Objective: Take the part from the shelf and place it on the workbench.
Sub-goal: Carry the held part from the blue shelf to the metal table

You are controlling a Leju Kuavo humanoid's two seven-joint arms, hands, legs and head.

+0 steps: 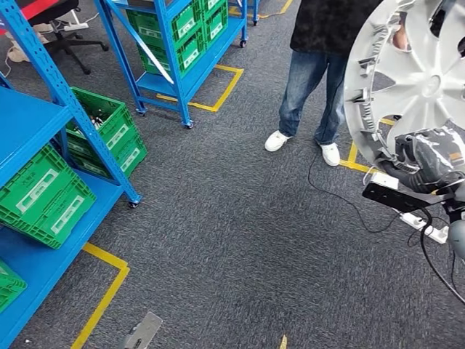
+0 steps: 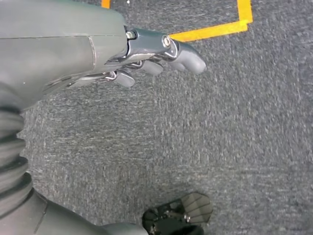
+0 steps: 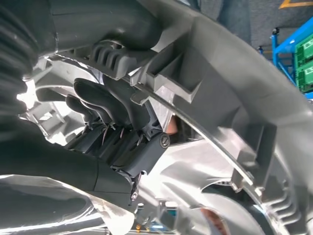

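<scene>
Carpet [image 1: 235, 240], dark grey, runs across the head view w/ yellow tape lines [image 1: 102, 294] at lower left. At the right edge we hold the part [image 1: 408, 80], a silver wheel cover, upright and tilted, up in the air, well clear of the racks. Our right hand [image 1: 425, 156] grips its lower rim; in the right wrist view the dark fingers [image 3: 107, 100] curl thru an opening in the cover's back [image 3: 229, 112] and the thumb presses the ribbed rim, so that hand is clamped on the part. Below it a white power strip lies on the carpet w/ cables. In the left wrist view our left hand [image 2: 147, 56] hangs over carpet near a yellow tape corner [image 2: 221, 27], fingers [image 2: 188, 56] stretched out straight, close together, holding nothing. Blue shelf [image 1: 33, 138] fills the left side, w/ green crates [image 1: 46, 196] on its lower levels. Further off, upper right of centre, a person in jeans and white shoes [image 1: 304, 142] stands just behind the part. A second blue rack [image 1: 181, 51] w/ green crates stands at top centre; an office chair [image 1: 60, 25] sits at top left.
</scene>
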